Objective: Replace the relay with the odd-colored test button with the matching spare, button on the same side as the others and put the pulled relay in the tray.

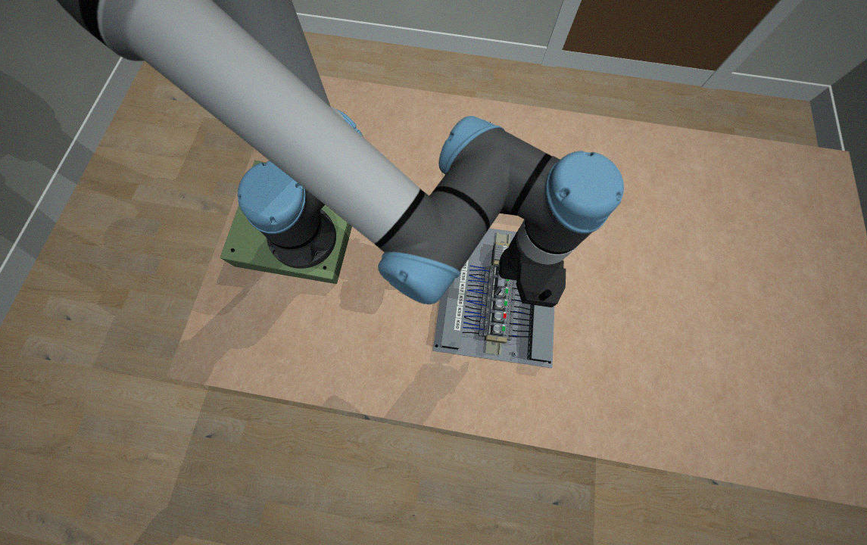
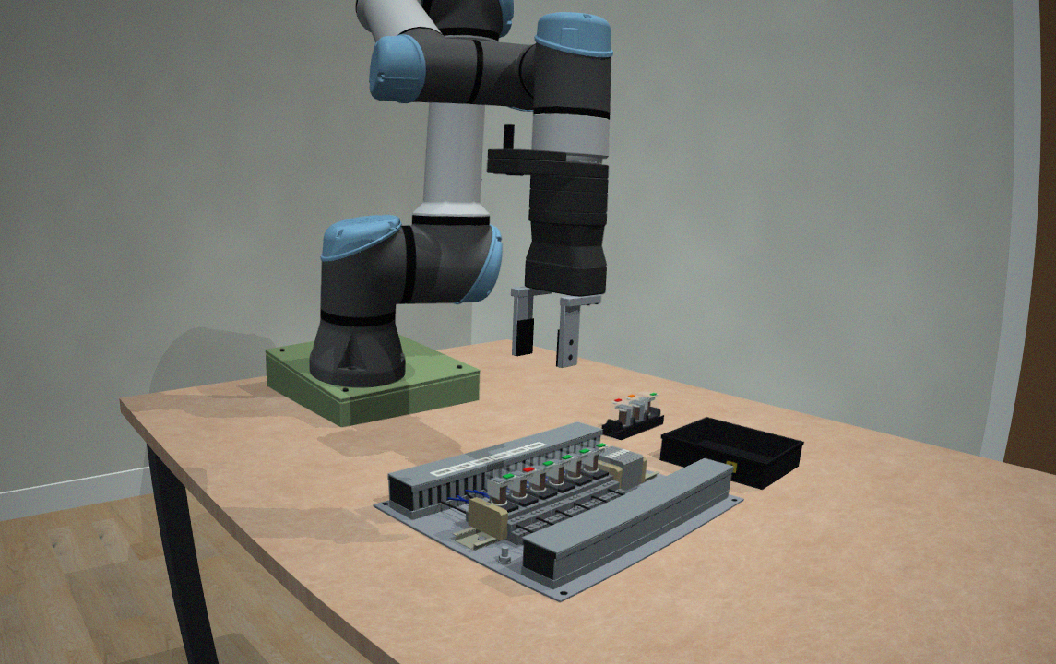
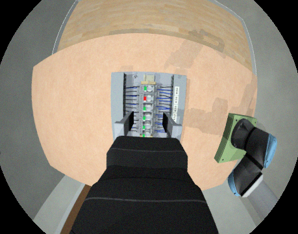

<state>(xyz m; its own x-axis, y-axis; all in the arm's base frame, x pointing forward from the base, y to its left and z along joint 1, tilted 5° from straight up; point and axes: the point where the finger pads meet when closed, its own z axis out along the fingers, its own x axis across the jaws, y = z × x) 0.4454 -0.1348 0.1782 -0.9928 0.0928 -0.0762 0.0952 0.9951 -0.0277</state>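
The table (image 1: 693, 271) (image 2: 845, 528) (image 3: 74, 97) is the biggest thing, and its near edge slants down from the left in the exterior view. The robot arm (image 1: 273, 108) (image 2: 454, 157) (image 3: 256, 140) reaches over the gray board (image 1: 543, 331) (image 2: 546, 587) (image 3: 117, 94), low in the middle there. Two long gray walls stand along its sides, with the relay row between. The end effector (image 1: 541, 281) (image 2: 544, 358) (image 3: 148, 117) is wide open up in the air, holding and touching nothing. The black tray (image 2: 713, 458) sits right of center, near the little black holder (image 2: 634, 427) with red, orange and green spares. The red-button relay (image 1: 498, 316) (image 2: 520, 487) (image 3: 149, 98) is in the row, second from the near end, among green ones.
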